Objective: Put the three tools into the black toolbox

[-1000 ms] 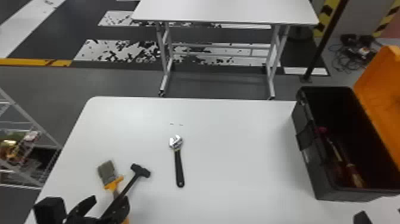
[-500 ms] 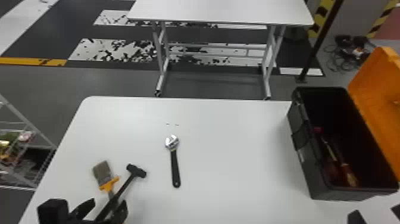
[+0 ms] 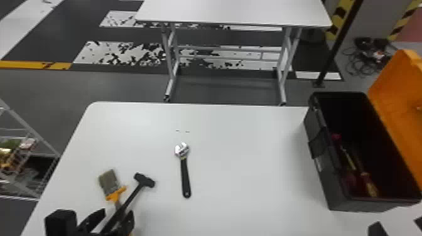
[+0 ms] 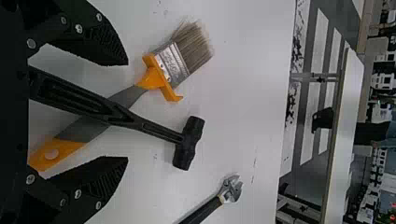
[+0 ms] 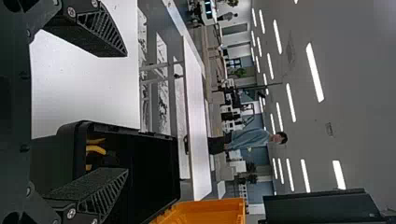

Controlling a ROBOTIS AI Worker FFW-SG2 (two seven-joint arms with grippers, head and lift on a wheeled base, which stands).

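My left jaws stand open, the hammer handle (image 4: 105,111) running lengthwise between them, over the brush (image 4: 172,64), the hammer head (image 4: 188,143) pointing away from me.

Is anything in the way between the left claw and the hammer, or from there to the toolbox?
Nothing visible blocks the left claw: the handle of the hammer lies between its open fingers, across the brush. Toward the toolbox, the wrench lies flat on the way, then the box's side wall rises.
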